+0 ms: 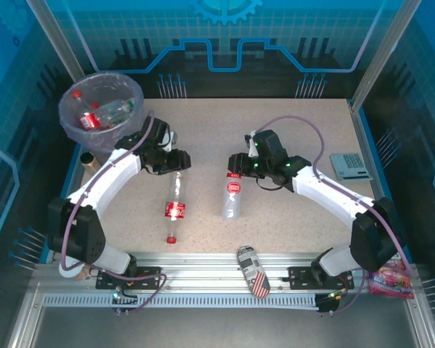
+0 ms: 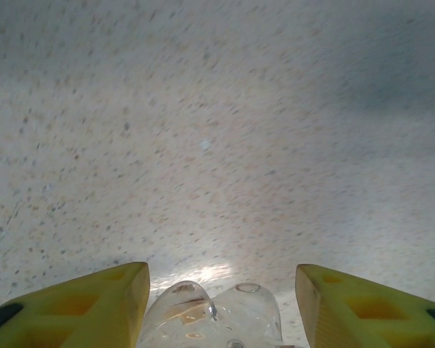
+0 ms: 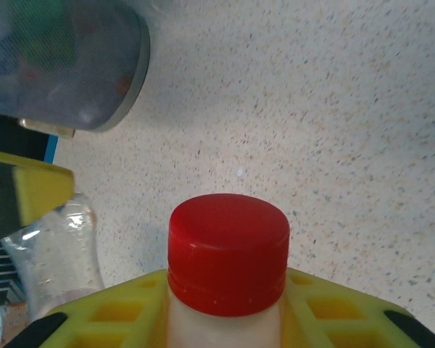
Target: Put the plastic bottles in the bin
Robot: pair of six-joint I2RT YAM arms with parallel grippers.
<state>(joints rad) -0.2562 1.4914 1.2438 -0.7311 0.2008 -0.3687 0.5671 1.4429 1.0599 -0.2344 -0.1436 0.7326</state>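
Left bottle (image 1: 175, 206): it is held up off the bench (image 1: 203, 123), long axis running near edge to far edge, with the capped end toward the arm bases and the clear bottom end toward the bin (image 1: 67, 119).
Left fingers (image 2: 80, 308): they are closed, one on either side of that clear bottom end. They hold the plastic between them, so we read a pinch.
Right bottle (image 1: 233, 197): it is held up off the bench near the left one and nearly parallel, but turned about, with its red cap (image 3: 228, 250) at the far end.
Right fingers (image 3: 333, 312): they press on the neck below the cap from both sides. We take it for a pinch, though the contact sits at the frame's lower edge and we cannot judge how firm it is.
Key relation: each bottle stretches from its fingers back toward the bases, so the lift hangs the body off one end.
Nearer arm: the left arm is nearer. The bin stands at the bench's far left corner, just beside the left arm, with bottles (image 1: 94, 116) already inside.
Next, as we judge: the left fingers open and let the bottle go.
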